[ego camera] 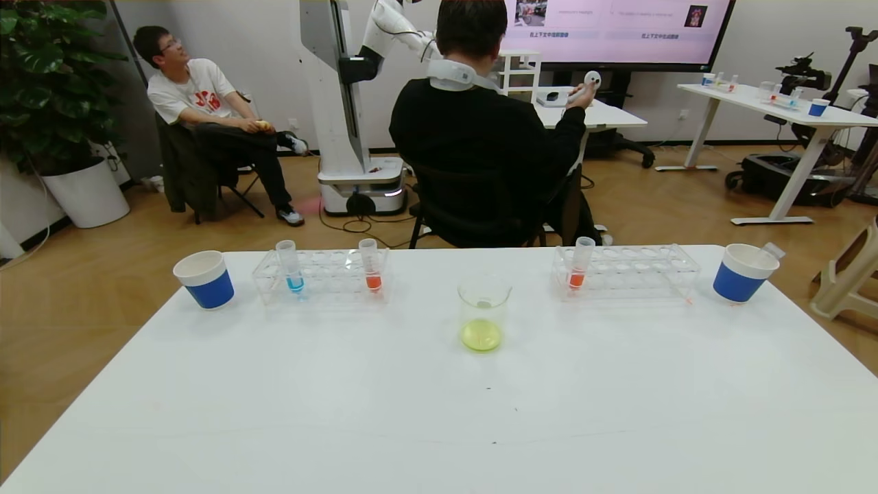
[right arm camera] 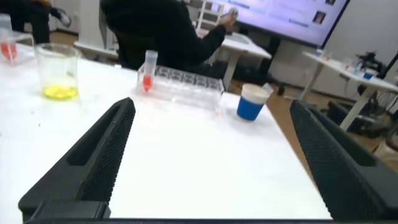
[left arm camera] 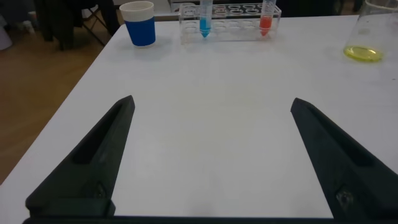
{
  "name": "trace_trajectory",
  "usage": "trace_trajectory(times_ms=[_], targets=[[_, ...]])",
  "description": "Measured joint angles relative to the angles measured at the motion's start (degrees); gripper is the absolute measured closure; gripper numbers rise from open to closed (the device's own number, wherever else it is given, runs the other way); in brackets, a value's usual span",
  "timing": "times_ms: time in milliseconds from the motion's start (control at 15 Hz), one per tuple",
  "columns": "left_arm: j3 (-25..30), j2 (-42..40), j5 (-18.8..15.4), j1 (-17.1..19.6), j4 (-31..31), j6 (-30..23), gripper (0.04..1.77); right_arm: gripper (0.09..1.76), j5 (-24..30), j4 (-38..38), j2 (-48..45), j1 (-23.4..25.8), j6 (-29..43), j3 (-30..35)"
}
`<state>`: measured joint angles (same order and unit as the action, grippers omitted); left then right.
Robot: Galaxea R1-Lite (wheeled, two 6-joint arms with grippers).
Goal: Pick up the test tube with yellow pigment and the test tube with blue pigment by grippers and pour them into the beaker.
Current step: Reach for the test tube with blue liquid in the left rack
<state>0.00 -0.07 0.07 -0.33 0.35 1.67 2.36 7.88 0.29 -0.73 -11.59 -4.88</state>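
The beaker (ego camera: 484,314) stands mid-table with yellow-green liquid in its bottom; it also shows in the left wrist view (left arm camera: 367,34) and the right wrist view (right arm camera: 57,70). The test tube with blue pigment (ego camera: 291,266) stands upright in the left clear rack (ego camera: 322,274), also seen in the left wrist view (left arm camera: 204,17). No tube holding yellow liquid shows. Neither gripper shows in the head view. My left gripper (left arm camera: 212,102) is open and empty above bare table, well short of the left rack. My right gripper (right arm camera: 212,103) is open and empty, short of the right rack (right arm camera: 183,86).
Orange-red tubes stand in the left rack (ego camera: 371,265) and right rack (ego camera: 580,263). A blue-and-white cup (ego camera: 204,278) stands at far left. Another cup (ego camera: 742,273) at far right has a clear empty tube (ego camera: 772,250) sticking out. People and another robot are beyond the table.
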Motion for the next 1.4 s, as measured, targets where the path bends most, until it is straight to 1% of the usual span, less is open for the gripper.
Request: trace_trajectory(times_ms=[133, 267, 400, 533, 1400], targets=[[0.00, 0.00, 0.00, -0.02, 0.02, -0.02, 0.06, 0.11, 0.11, -6.91, -0.20, 0.02, 0.99, 3.61], [0.00, 0.00, 0.00, -0.02, 0.05, -0.02, 0.06, 0.11, -0.05, -7.24, -0.27, 0.00, 3.02, 4.47], [0.00, 0.00, 0.00, -0.02, 0.06, 0.00, 0.06, 0.11, -0.55, -8.18, -0.29, 0.05, 8.05, 4.69], [0.00, 0.00, 0.00, -0.02, 0.05, -0.02, 0.06, 0.11, -2.47, -8.03, -0.29, 0.05, 12.03, 4.78], [0.00, 0.00, 0.00, -0.02, 0.02, -0.05, 0.06, 0.11, -2.77, -7.97, -0.29, 0.05, 12.39, 4.88]])
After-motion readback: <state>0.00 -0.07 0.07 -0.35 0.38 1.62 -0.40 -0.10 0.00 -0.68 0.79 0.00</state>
